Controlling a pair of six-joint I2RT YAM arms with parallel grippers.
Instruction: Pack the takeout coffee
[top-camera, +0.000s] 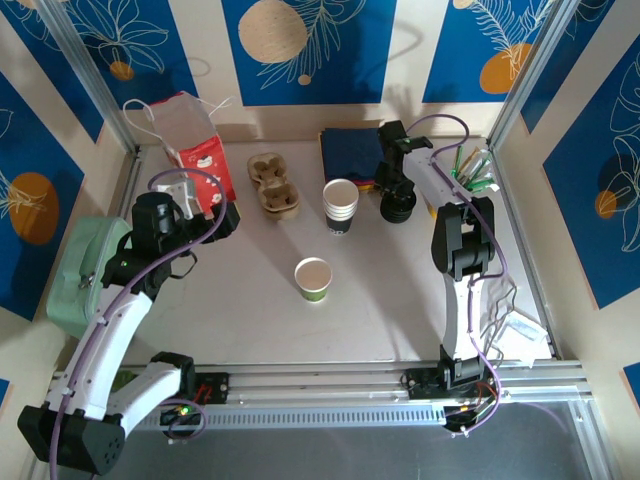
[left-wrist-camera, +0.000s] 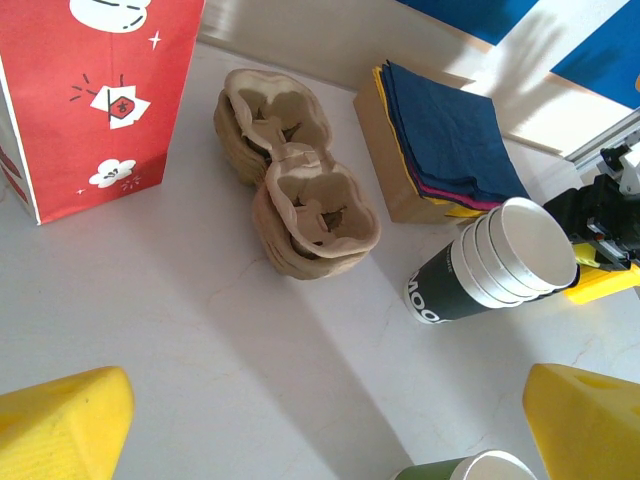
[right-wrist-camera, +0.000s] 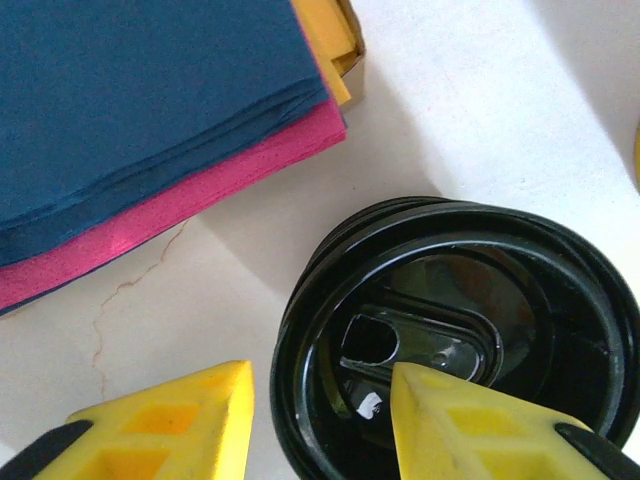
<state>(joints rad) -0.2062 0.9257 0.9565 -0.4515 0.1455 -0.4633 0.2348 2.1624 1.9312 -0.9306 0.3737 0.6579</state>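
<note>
Right pincer (right-wrist-camera: 320, 395) at the black lid stack (right-wrist-camera: 470, 320)!
It stood half-open astride the rim, gripping nothing; left pincer (left-wrist-camera: 325, 430) gaped wide, empty; the lidless coffee cup (top-camera: 313, 278) sat in the middle of the bench (top-camera: 250, 320).

Bright light, soft shadows, mild white glare, frames sharp.

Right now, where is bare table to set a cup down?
Bare: between the lone cup and the near rail, and right of that cup up to the right arm. Crowded: back row of bag, carrier, cup stack, napkins, lids.
</note>
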